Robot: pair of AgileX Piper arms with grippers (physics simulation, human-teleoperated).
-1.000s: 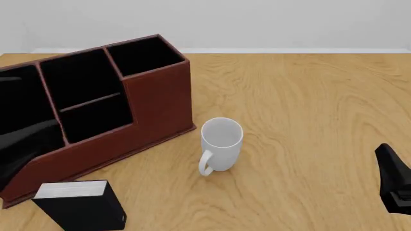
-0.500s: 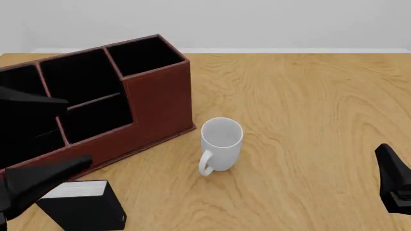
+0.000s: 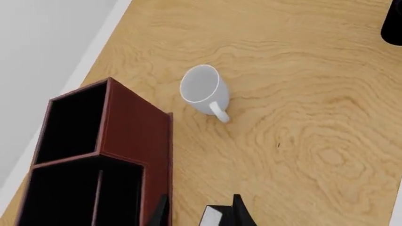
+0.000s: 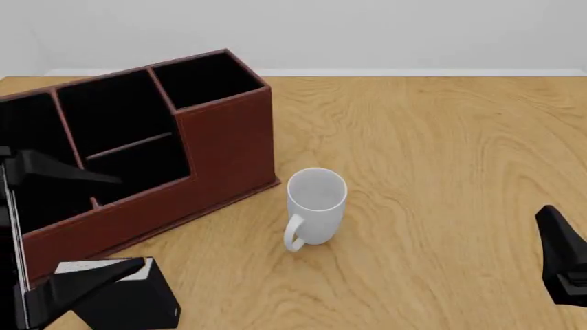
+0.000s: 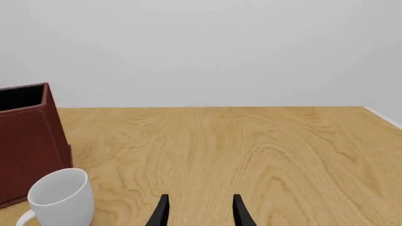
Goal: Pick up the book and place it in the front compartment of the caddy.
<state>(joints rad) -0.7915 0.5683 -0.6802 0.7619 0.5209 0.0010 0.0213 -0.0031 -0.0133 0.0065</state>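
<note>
Front view: left gripper (image 4: 78, 223), fingers spread and holding nothing, has dropped closer over the book (image 4: 124, 299) just beneath it, beside the caddy (image 4: 225, 148); grasp looks imminent.

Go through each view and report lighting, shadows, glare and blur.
Front view: flat, even light, sharp throughout; the mug casts almost no shadow on the table, no glare. Left wrist view: equally crisp, the caddy insides render pure black with no detail. Right wrist view: sharp, plain shadeless wall, soft shading only on the mug; no blur or distortion visible.
</note>
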